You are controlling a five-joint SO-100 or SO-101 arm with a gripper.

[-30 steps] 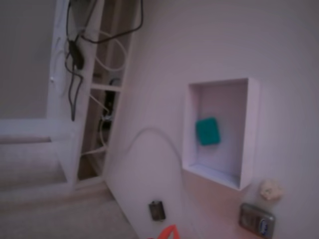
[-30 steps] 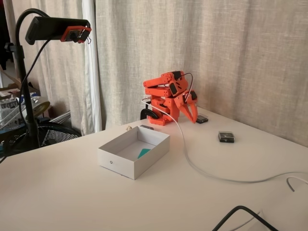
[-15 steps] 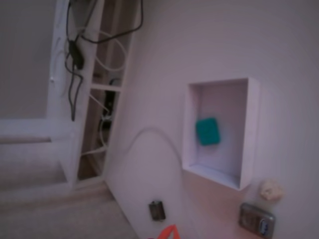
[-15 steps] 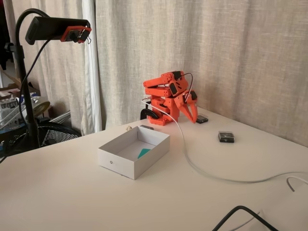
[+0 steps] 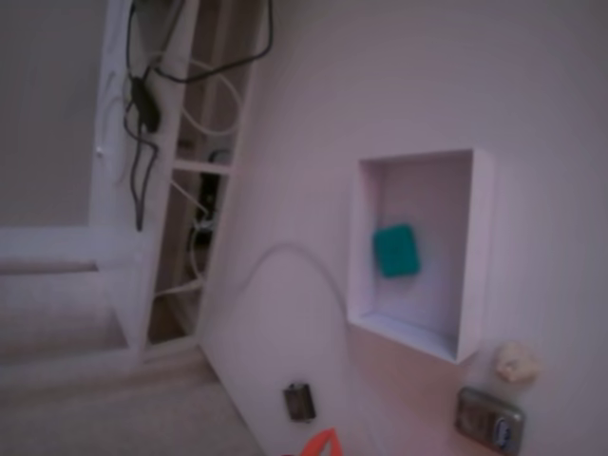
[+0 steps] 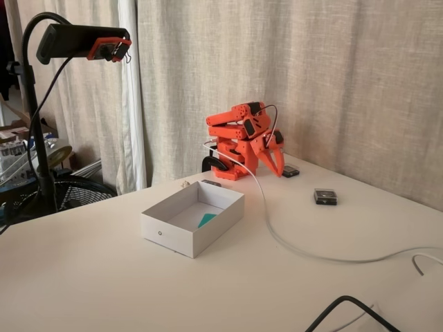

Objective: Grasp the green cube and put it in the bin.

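The green cube (image 5: 395, 251) already lies flat on the floor of the bin (image 5: 478, 247), a little toward one long wall and clear of all four — in the side-on fixed view only a teal sliver of it (image 6: 207, 220) shows over the near wall of the bin (image 6: 181, 236). The bin sits near the middle of the table (image 6: 104, 283), with the folded orange arm (image 6: 239, 138) well apart from it toward the table's far edge by the curtain. The gripper (image 6: 276, 163) hangs tip-down at the arm's right side in that view, its fingers drawn close together with nothing between them; whether they fully touch I cannot tell, and in the top-down fixed view only an orange tip (image 5: 320, 444) pokes in at the bottom edge. So the cube lies away from the jaws, across open table and behind the bin's wall, in the direction of the table's middle; it has no long axis to speak of, its faces roughly square to the bin walls. Judged from how things lie, the placing looks done and the arm looks parked — no further reach seems called for. A white cable (image 6: 277, 238) trails from the arm's base across the table past the bin's right corner, and a small dark grey box (image 6: 325, 197) sits apart to the right.
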